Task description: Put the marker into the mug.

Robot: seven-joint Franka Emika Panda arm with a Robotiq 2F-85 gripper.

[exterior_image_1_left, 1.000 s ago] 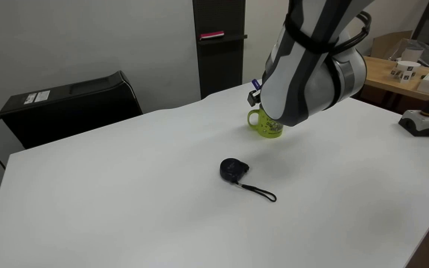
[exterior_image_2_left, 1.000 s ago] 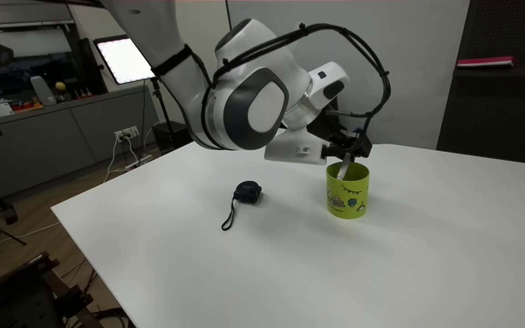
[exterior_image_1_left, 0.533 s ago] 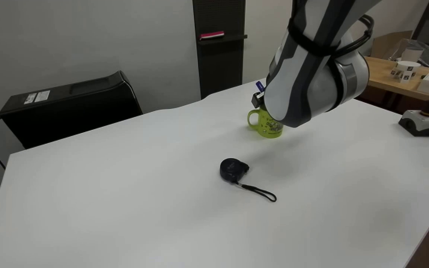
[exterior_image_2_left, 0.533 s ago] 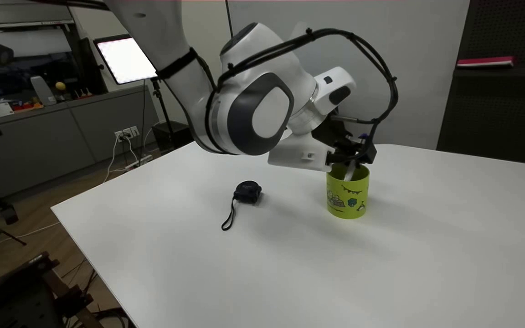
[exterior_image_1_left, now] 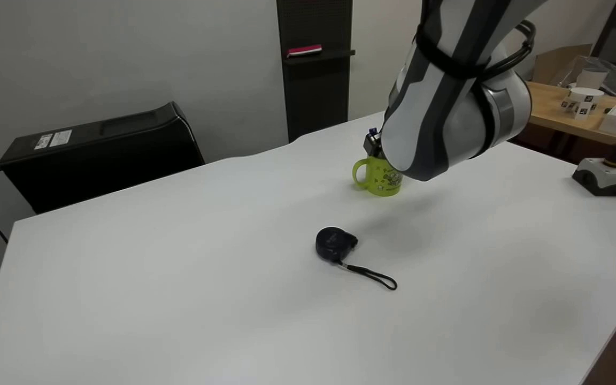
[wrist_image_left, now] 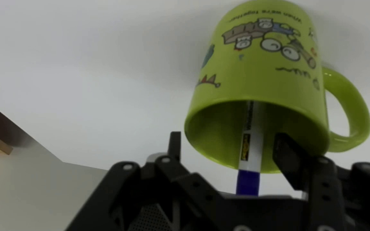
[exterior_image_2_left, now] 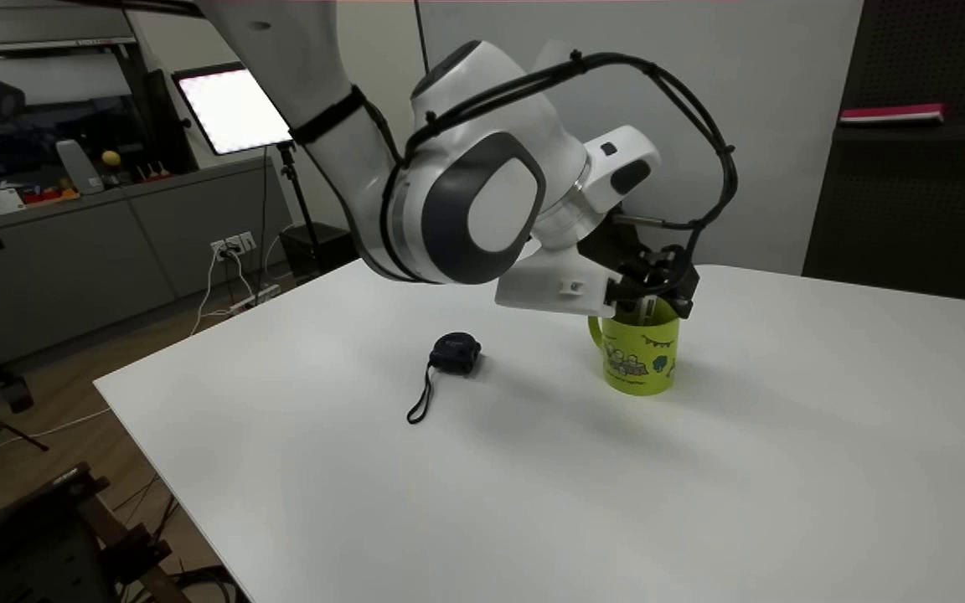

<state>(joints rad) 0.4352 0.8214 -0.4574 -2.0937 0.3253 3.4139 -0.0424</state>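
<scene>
The yellow-green mug (wrist_image_left: 262,64) stands upright on the white table, in both exterior views (exterior_image_1_left: 380,179) (exterior_image_2_left: 640,360). Inside it leans the white marker (wrist_image_left: 254,144), its dark blue cap (wrist_image_left: 248,182) sticking out above the rim; its lower end is hidden in the mug. My gripper (wrist_image_left: 229,142) is open around the marker, with a gap on each side of it. The left finger (wrist_image_left: 174,146) in the wrist view is outside the rim, while the right one overlaps the mouth. In an exterior view the gripper (exterior_image_2_left: 652,300) is right at the mug's top, partly hidden by the arm.
A black tape measure (exterior_image_1_left: 333,244) with a cord loop lies in front of the mug. A grey and black button box (exterior_image_1_left: 607,176) sits near the table's right edge in an exterior view. A black case (exterior_image_1_left: 99,155) stands behind the table.
The jaws have opened and let go of the marker, which has sunk lower into the mug. The mug has turned and shifted slightly; its handle now shows in both exterior views. The arm has come down a little.
</scene>
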